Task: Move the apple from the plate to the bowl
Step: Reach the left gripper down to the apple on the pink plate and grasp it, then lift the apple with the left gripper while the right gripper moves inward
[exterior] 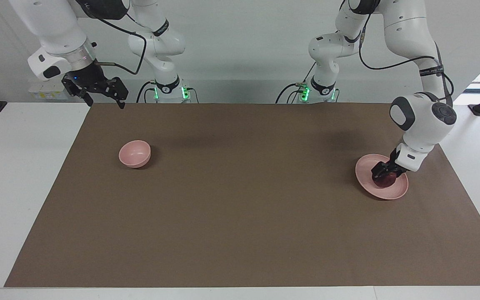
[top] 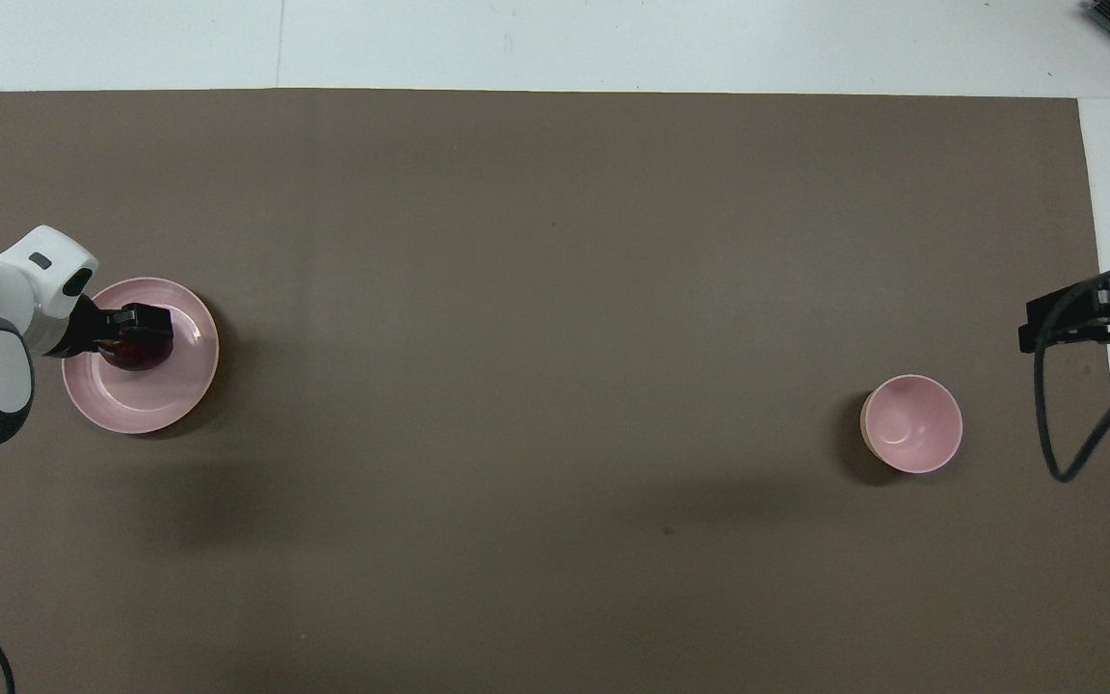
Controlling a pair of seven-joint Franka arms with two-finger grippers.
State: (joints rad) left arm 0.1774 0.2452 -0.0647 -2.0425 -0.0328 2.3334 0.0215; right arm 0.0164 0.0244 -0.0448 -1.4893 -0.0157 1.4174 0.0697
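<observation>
The dark red apple (exterior: 384, 179) lies on the pale pink plate (exterior: 394, 192) at the left arm's end of the table. My left gripper (exterior: 385, 174) is down on the plate, its fingers open around the apple. In the overhead view the apple (top: 139, 353) sits on the half of the plate (top: 145, 405) farther from the robots, with the left gripper (top: 136, 333) at it. The small deep pink bowl (exterior: 135, 153) stands empty toward the right arm's end; it also shows in the overhead view (top: 911, 424). My right gripper (exterior: 104, 100) waits open, up in the air over the mat's side edge.
A brown mat (exterior: 240, 200) covers most of the white table. A black cable (top: 1070, 424) hangs from the right arm beside the bowl. Nothing else stands on the mat between plate and bowl.
</observation>
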